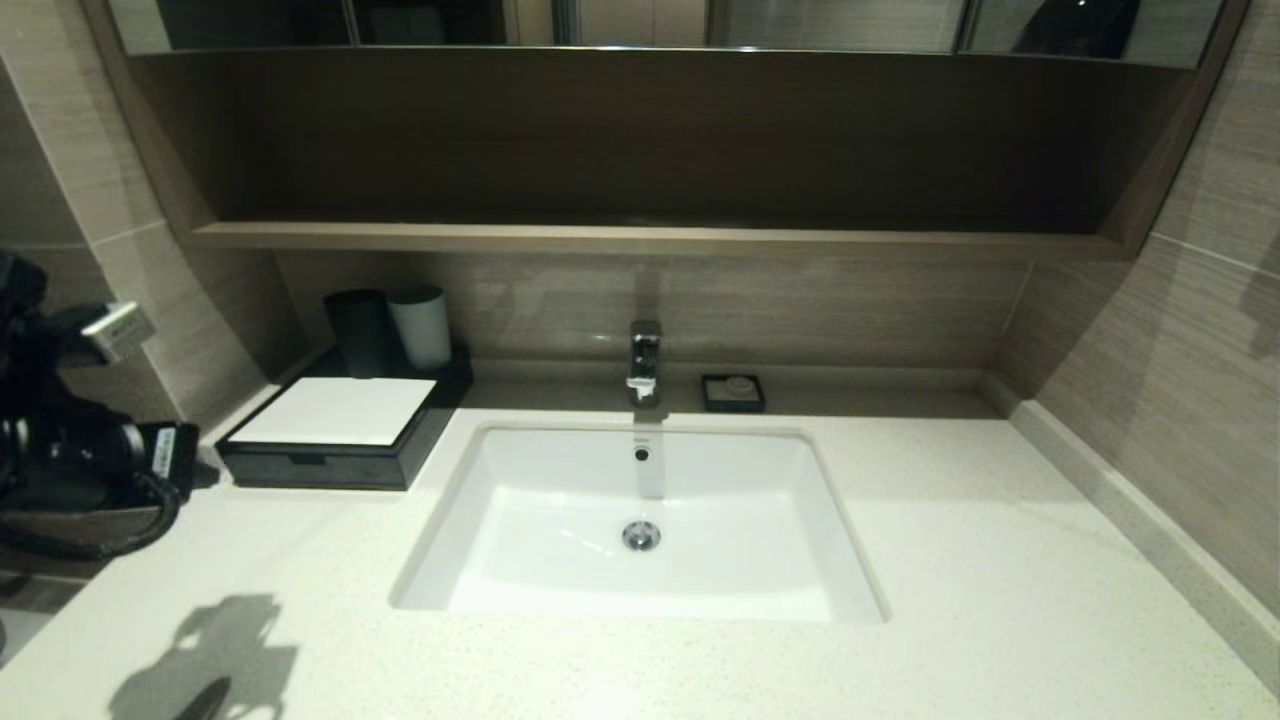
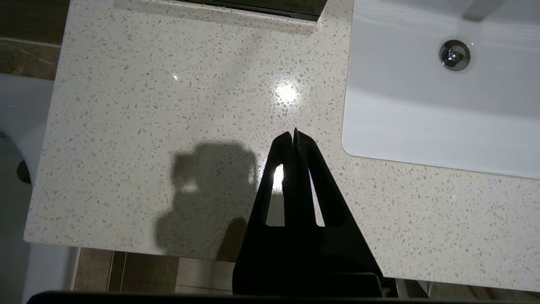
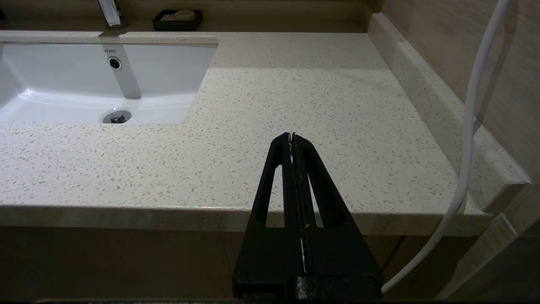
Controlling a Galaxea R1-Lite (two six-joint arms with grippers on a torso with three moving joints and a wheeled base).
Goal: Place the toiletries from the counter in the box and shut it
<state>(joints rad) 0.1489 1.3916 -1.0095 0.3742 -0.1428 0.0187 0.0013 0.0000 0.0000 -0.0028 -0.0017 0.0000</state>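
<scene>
The black box [image 1: 330, 440] with its white top panel stands at the back left of the cream speckled counter [image 1: 950, 560], its drawer front flush and shut. No wrapped toiletry sticks show in any view. My left gripper [image 2: 294, 134] is shut and empty, held above the bare counter [image 2: 168, 105] left of the sink [image 2: 422, 105]. The box's edge shows in the left wrist view [image 2: 253, 6]. The left arm [image 1: 60, 440] is at the head view's left edge. My right gripper [image 3: 292, 136] is shut and empty over the counter's front edge [image 3: 126, 211], right of the sink.
A white undermount sink [image 1: 640, 520] sits mid-counter with a faucet [image 1: 645, 360] behind it. A black cup [image 1: 358, 330] and a white cup [image 1: 420, 325] stand behind the box. A small black soap dish [image 1: 733, 392] is beside the faucet. A brown shelf [image 1: 640, 238] overhangs. A white cable [image 3: 472, 126] hangs beside the right wall.
</scene>
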